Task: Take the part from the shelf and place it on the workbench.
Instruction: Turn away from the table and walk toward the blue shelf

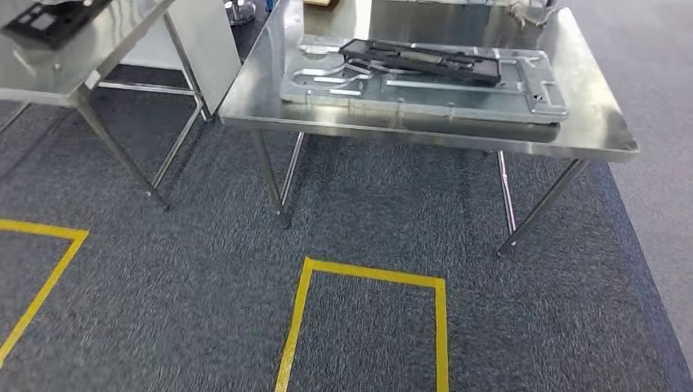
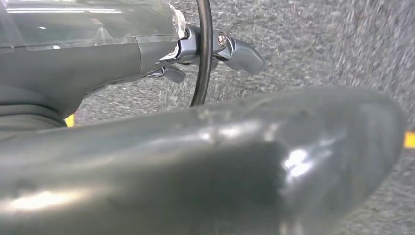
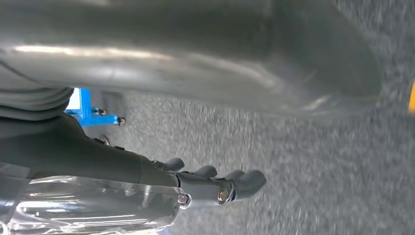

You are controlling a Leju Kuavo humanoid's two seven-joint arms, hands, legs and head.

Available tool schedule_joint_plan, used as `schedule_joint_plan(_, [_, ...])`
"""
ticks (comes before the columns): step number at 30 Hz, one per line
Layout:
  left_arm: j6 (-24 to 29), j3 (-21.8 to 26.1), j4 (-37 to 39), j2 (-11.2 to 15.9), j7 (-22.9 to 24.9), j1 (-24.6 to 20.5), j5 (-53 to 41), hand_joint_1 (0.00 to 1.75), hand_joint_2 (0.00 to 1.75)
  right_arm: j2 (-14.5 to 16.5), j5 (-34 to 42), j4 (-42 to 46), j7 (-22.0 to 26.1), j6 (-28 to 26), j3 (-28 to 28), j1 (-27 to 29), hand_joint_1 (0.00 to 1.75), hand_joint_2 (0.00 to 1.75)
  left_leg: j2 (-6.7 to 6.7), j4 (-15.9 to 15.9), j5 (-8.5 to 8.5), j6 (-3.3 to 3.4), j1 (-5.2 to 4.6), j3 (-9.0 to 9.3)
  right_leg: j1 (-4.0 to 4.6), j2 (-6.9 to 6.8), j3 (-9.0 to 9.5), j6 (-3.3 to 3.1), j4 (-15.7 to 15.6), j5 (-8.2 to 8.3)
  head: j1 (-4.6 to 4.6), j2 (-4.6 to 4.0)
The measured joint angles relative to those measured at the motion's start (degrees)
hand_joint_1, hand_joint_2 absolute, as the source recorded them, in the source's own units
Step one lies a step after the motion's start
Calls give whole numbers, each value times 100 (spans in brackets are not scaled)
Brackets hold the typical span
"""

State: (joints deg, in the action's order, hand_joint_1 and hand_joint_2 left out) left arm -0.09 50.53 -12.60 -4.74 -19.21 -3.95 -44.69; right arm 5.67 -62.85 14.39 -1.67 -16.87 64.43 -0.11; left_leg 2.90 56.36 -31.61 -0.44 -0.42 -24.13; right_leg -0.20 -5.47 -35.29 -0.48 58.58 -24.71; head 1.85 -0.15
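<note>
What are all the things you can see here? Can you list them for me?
steel table: one, shiny silver, ahead in the middle
metal plate: one, silver, lying flat on that table
black part: one, long, lying on top of the metal plate
second table: one, silver, at the far left
black object: one, on the second table
yellow floor lines: two outlines, on the grey carpet
left hand: grey, fingers open, holds nothing, over the carpet
right hand: dark grey, fingers open, holds nothing, over the carpet
</note>
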Motion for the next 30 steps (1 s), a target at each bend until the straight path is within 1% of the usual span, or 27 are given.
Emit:
schedule_joint_plan(2, [0, 32, -2, 0, -1, 30, -15, 0, 0, 7, 26, -72, -33, 44, 92, -40, 0, 0, -72, -101, 61, 110, 4, -71, -6, -45, -46, 69, -14, 88, -1, 0])
schedule_joint_plan(3, [-1, 50, -2, -1, 1, 55, -23, 0, 0, 12, 34, -91, -28, 68, 140, -57, 0, 0, -104, -113, 137, 166, 15, -135, -12, 47, -81, 107, 30, 7, -2, 0])
schedule_joint_plan(4, [-2, 64, -2, -3, 1, 72, -32, 0, 0, 18, 39, -102, -13, 87, 183, -61, 0, 0, -130, -127, 218, 214, 30, -208, -18, 182, -133, 140, 164, -188, -2, 0])
schedule_joint_plan(5, [-3, 71, -2, -5, 1, 74, -41, 0, 0, 23, 43, -110, 12, 109, 225, -61, 0, 0, -165, -128, 296, 250, 33, -296, -28, 331, -203, 164, 417, -483, -2, 0])
schedule_joint_plan(6, [-8, 77, -2, -6, -2, 74, -47, 0, 0, 28, 44, -115, 51, 134, 265, -56, 0, 0, -217, -126, 368, 278, 28, -395, -31, 446, -281, 174, 755, -799, -2, 0])
schedule_joint_plan(7, [-15, 80, -2, -6, -10, 71, -53, 0, 0, 30, 41, -118, 96, 159, 294, -52, 0, 0, -272, -124, 437, 291, 22, -491, -33, 492, -343, 174, 1105, -1010, -1, 0])
schedule_joint_plan(8, [-24, 85, -2, -7, -21, 72, -61, 0, 0, 32, 36, -121, 150, 189, 319, -52, 0, 0, -334, -118, 509, 290, 17, -590, -34, 511, -366, 170, 1388, -1060, -1, 0])
schedule_joint_plan(9, [-35, 92, -2, -7, -34, 77, -68, 0, 0, 34, 26, -122, 205, 217, 336, -56, 0, 0, -392, -109, 576, 280, 14, -686, -36, 518, -325, 161, 1523, -946, -1, 0])
schedule_joint_plan(10, [-43, 101, -2, -7, -46, 84, -75, 0, 0, 36, 17, -122, 249, 240, 347, -60, 0, 0, -445, -95, 646, 265, 13, -781, -39, 532, -205, 146, 1490, -744, -1, 0])
schedule_joint_plan(11, [-49, 109, -2, -8, -57, 89, -81, 0, 0, 36, 10, -123, 281, 254, 355, -64, 0, 0, -503, -74, 713, 245, 13, -873, -44, 581, 12, 123, 1274, -552, -1, 0])
schedule_joint_plan(12, [-54, 115, -2, -12, -65, 89, -85, 0, 0, 36, 5, -123, 300, 259, 359, -67, 0, 0, -559, -45, 769, 222, 12, -957, -47, 707, 324, 93, 904, -474, -1, 0])
schedule_joint_plan(13, [-57, 119, -2, -15, -73, 83, -87, 0, 0, 36, 3, -123, 313, 259, 362, -65, 0, 0, -616, -6, 812, 198, 4, -1026, -48, 846, 649, 57, 461, -506, -1, 0])
schedule_joint_plan(14, [-60, 120, -2, -19, -81, 75, -87, 0, 0, 36, 1, -123, 323, 259, 367, -64, 0, 0, -671, 35, 857, 170, -6, -1086, -46, 958, 917, 30, 59, -618, -1, 0])
schedule_joint_plan(15, [-63, 123, -2, -22, -88, 68, -88, 0, 0, 36, -4, -123, 337, 261, 373, -67, 0, 0, -726, 64, 904, 139, -15, -1137, -40, 1020, 1077, 6, -205, -726, 0, 0])
schedule_joint_plan(17, [-59, 137, -2, -22, -96, 75, -88, 0, 0, 36, -25, -126, 363, 279, 388, -74, 0, 0, -802, 103, 981, 73, -18, -1224, -43, 910, 1104, -44, -358, -781, -1, 0])
schedule_joint_plan(18, [-55, 149, -2, -23, -95, 90, -88, 0, 0, 36, -39, -129, 374, 297, 393, -76, 0, 0, -757, 140, 963, 46, -12, -1261, -48, 841, 1080, -79, -350, -750, 0, 0])
schedule_joint_plan(19, [-49, 163, -2, -24, -92, 107, -88, 0, 0, 36, -55, -133, 383, 315, 395, -71, 0, 0, -652, 283, 831, 16, -4, -1324, -52, 758, 1059, -120, -356, -717, 0, 0])
schedule_joint_plan(20, [-43, 177, -2, -26, -88, 118, -87, 0, 0, 36, -66, -136, 389, 331, 396, -63, 0, 0, -521, 530, 619, -10, 11, -1415, -53, 670, 1033, -155, -360, -688, 2, 0])
schedule_joint_plan(22, [-27, 198, -2, -28, -79, 116, -86, 0, 0, 34, -81, -138, 393, 350, 399, -37, 0, 0, -359, 1266, 124, -79, 38, -1657, -35, 494, 966, -189, -346, -648, 3, 0])
schedule_joint_plan(23, [-16, 207, -2, -28, -74, 114, -85, 0, 0, 33, -86, -138, 392, 361, 403, -24, 0, 0, -343, 1589, -5, -107, 53, -1741, -31, 406, 932, -188, -333, -636, 4, 0])
schedule_joint_plan(24, [-8, 218, -2, -24, -69, 121, -84, 0, 0, 33, -90, -138, 390, 378, 407, -15, 0, 0, -334, 1777, -28, -129, 67, -1755, -28, 324, 902, -184, -317, -628, 4, 0])
schedule_joint_plan(25, [-5, 230, -2, -19, -63, 138, -84, 0, 0, 32, -93, -138, 382, 401, 411, -12, 0, 0, -321, 1748, 53, -139, 78, -1655, -26, 245, 877, -180, -298, -626, 4, 0])
schedule_joint_plan(26, [-18, 242, -2, -12, -59, 158, -83, 0, 0, 32, -96, -138, 370, 423, 417, -14, 0, 0, -290, 1479, 198, -132, 84, -1431, -21, 172, 864, -175, -282, -627, 4, 0])
schedule_joint_plan(27, [-36, 251, -2, -5, -56, 173, -83, 0, 0, 32, -98, -138, 358, 443, 424, -19, 0, 0, -222, 1070, 333, -107, 79, -1144, -15, 107, 863, -168, -270, -631, 4, 0])
schedule_joint_plan(28, [-58, 260, -2, 3, -54, 177, -84, 0, 0, 32, -101, -141, 345, 458, 434, -23, 0, 0, -116, 644, 405, -68, 53, -855, -5, 42, 860, -153, -262, -637, 4, 0])
schedule_joint_plan(29, [-77, 267, -3, 11, -54, 173, -85, 0, 0, 33, -105, -147, 335, 470, 446, -28, 0, 0, -20, 324, 434, -23, 23, -661, 4, -19, 860, -129, -258, -639, 3, 0])
schedule_joint_plan(30, [-83, 272, -3, 16, -55, 169, -87, 0, 0, 33, -109, -153, 327, 481, 456, -36, 0, 0, 41, 147, 413, 20, -9, -572, 9, -75, 861, -102, -255, -641, 3, 0])
